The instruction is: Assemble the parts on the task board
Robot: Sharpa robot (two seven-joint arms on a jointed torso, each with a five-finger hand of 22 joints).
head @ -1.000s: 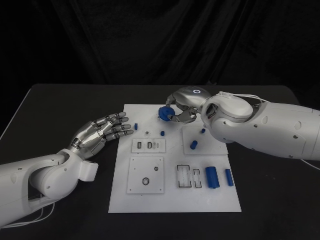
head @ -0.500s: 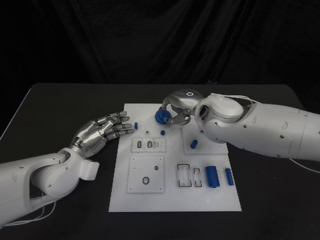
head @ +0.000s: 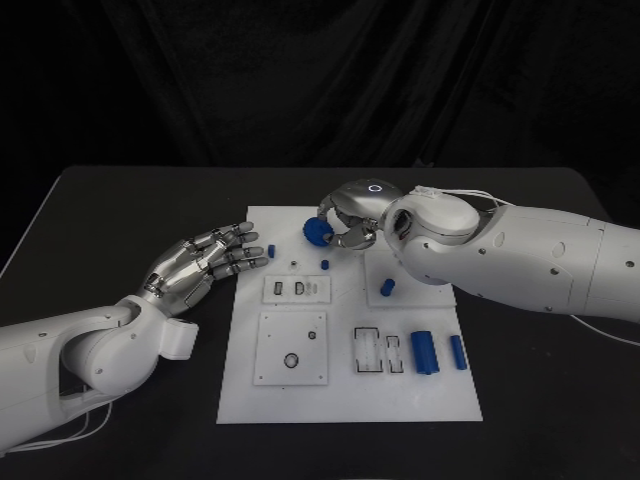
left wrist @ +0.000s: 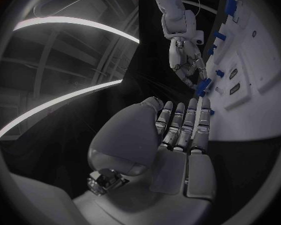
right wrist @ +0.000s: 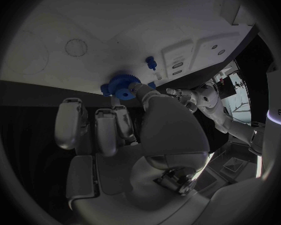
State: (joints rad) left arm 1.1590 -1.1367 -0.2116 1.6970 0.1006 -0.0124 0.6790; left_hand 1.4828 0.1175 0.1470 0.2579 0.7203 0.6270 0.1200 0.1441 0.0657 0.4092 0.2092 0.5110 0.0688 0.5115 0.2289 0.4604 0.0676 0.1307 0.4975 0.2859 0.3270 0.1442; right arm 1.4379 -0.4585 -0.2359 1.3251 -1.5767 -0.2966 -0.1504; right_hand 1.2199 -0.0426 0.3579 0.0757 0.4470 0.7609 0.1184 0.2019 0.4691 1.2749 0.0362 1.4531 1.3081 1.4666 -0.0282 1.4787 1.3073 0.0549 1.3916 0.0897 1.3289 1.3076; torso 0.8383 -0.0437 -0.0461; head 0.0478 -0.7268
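right hand (head: pixel 352 222) pinching a blue toothed gear (head: pixel 317 232) between thumb and a finger, other fingers curled in. Gear sits over the far part of the task board (head: pixel 349 400), left of board centre; can't tell if it's touching the plate. Right wrist view shows the gear (right wrist: pixel 120 86) with fine teeth round its rim, disc shaped, matte blue plastic look, close to the board's edge there

left hand (head: pixel 205 262) holds nothing, fingers spread and fairly straight, silver segmented metal, hanging just off the board's left edge with fingertips near a small blue peg (head: pixel 273 251)

board: flat white rectangular plate, matte, with raised white sub-plates carrying slots and round holes. Blue parts on it: two cylinders lying side by side near the right edge, larger cylinder (head: pixel 425 353) and slimmer one (head: pixel 459 354); a short blue piece (head: pixel 388 288) mid-right; a small blue stud (head: pixel 325 266) near the middle

desk (head: pixel 104 230): black, matte, rounded far corners. Black curtain behind, draped folds

room: open desk strip left of the board is partly taken by the left forearm; right arm's white shell covers the board's right far corner. Near edge of the board has bare white area, and bare desk lies in front of it
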